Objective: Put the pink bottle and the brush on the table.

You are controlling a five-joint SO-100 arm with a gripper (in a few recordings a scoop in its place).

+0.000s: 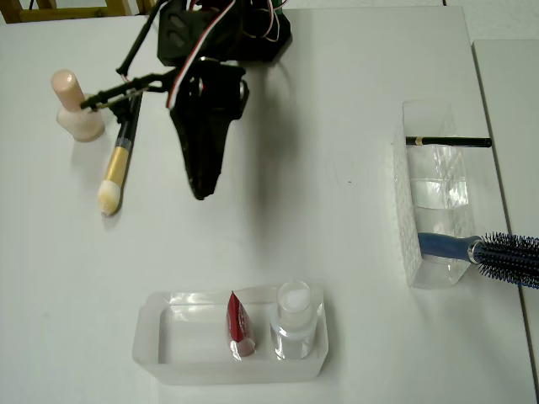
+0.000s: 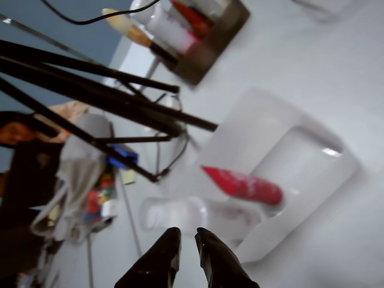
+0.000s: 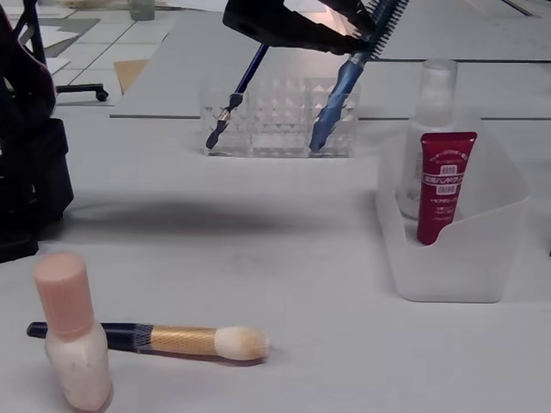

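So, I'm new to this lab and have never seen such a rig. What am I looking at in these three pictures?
It's one small black robot arm on a white table. One camera looks straight down, one rides on the arm's wrist, one stands low at the table's side. The tool is two black fingers, nearly together with a slim gap, holding nothing. On the table, the pink bottle stands upright and the brush lies just behind it. A frosted tray holds a red tube and a clear bottle. A clear organiser holds a hairbrush and a thin makeup brush.
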